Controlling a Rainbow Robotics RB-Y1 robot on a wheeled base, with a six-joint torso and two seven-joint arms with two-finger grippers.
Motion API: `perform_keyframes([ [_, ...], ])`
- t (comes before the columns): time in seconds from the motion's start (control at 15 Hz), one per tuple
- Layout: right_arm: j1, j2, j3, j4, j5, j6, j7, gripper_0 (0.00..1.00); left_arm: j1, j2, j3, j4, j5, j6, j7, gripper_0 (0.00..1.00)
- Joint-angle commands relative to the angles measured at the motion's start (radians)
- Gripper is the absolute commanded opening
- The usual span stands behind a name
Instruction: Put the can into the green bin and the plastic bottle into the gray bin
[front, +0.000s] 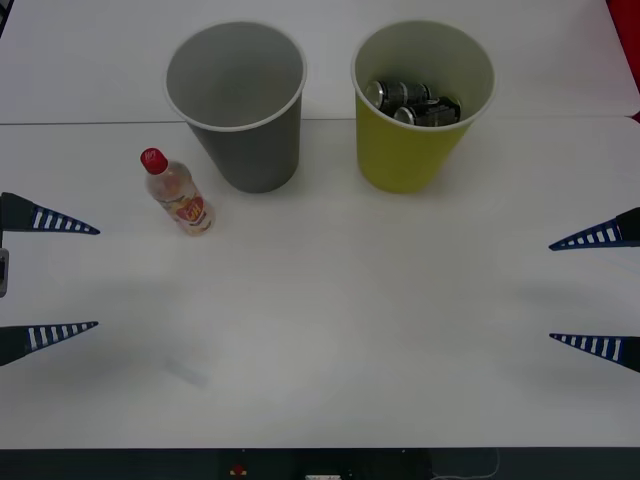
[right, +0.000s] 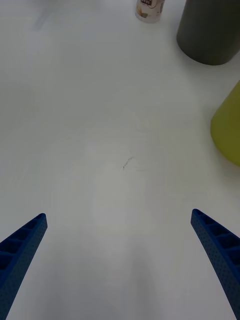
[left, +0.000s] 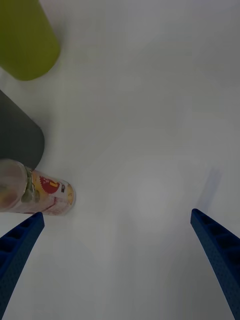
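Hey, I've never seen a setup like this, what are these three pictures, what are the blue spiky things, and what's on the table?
This is a two-armed robot at a white table. The front view looks down from above its arms. The blue ribbed spikes are its fingers: the left gripper at the left edge, the right gripper at the right edge. Both are open and hold nothing.

The other two pictures come from cameras on the wrists, each looking out past that arm's own two fingers.

On the table stand a gray bin and a green bin, side by side at the far end. The gray bin looks empty; the green bin has cans lying inside. A small plastic bottle with a red cap stands upright on the table, just left of the gray bin and nearest the left gripper.
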Motion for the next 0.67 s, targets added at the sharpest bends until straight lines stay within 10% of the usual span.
perform_keyframes([
  [0.07,0.000,0.000,0.000,0.000,0.000,0.000,0.000,1.00,0.003,0.001,-0.030,0.023,0.021,0.032,0.006,1.00],
  [0.67,0.000,0.000,0.000,0.000,0.000,0.000,0.000,1.00,0.002,-0.145,-0.165,0.136,0.232,0.147,0.045,1.00],
])
